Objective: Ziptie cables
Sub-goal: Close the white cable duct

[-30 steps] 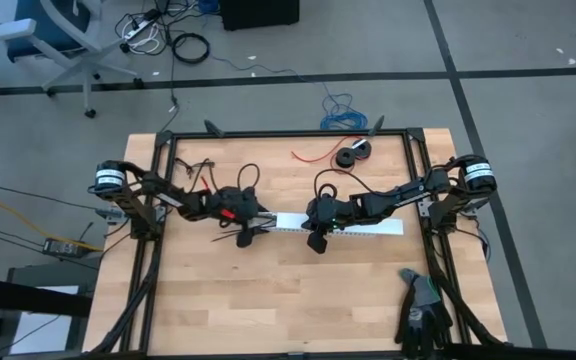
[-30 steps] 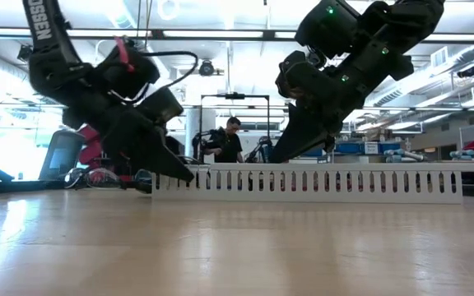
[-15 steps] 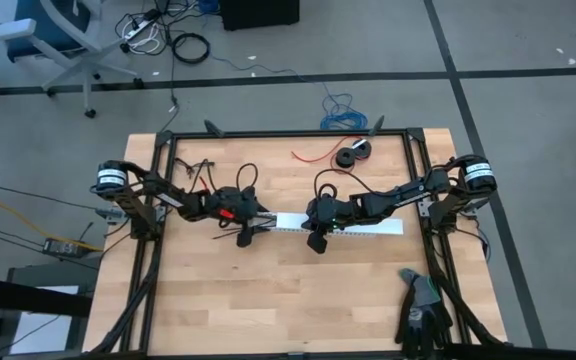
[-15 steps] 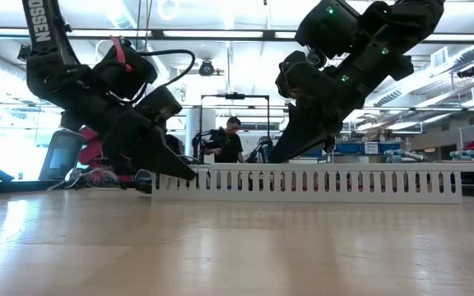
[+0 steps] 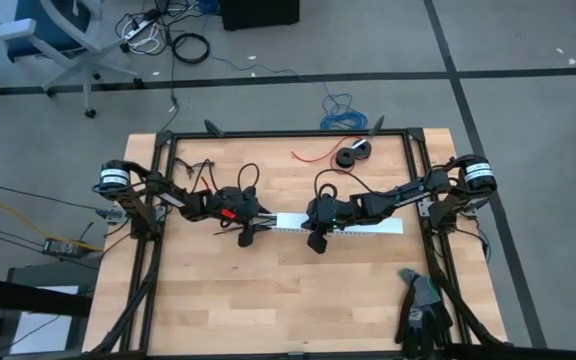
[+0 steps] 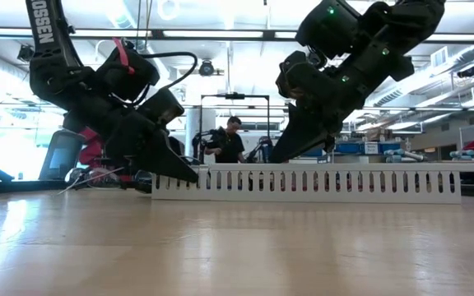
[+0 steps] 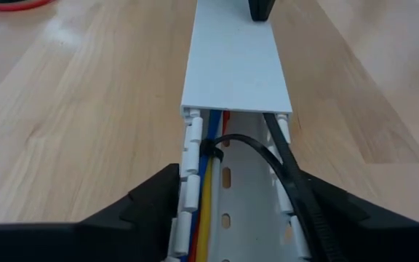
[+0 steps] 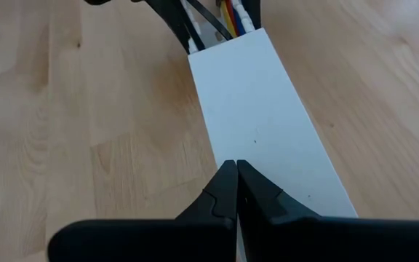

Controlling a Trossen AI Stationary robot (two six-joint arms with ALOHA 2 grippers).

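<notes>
The high camera looks straight down on the pale wooden surface (image 5: 268, 290); the low one looks level across it. Both wrist cameras sit close over the long white slotted plastic duct (image 7: 236, 65), facing each other.

Cables (image 7: 211, 191) mostly under duct lid (image 7: 236, 62)

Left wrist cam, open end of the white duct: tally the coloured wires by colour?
In the white duct, where the cover stops:
blue wire: 1
yellow wire: 1
red wire: 1
Total: 3
Black strands there are not counted, and more wires may be hidden under the cover.
</notes>
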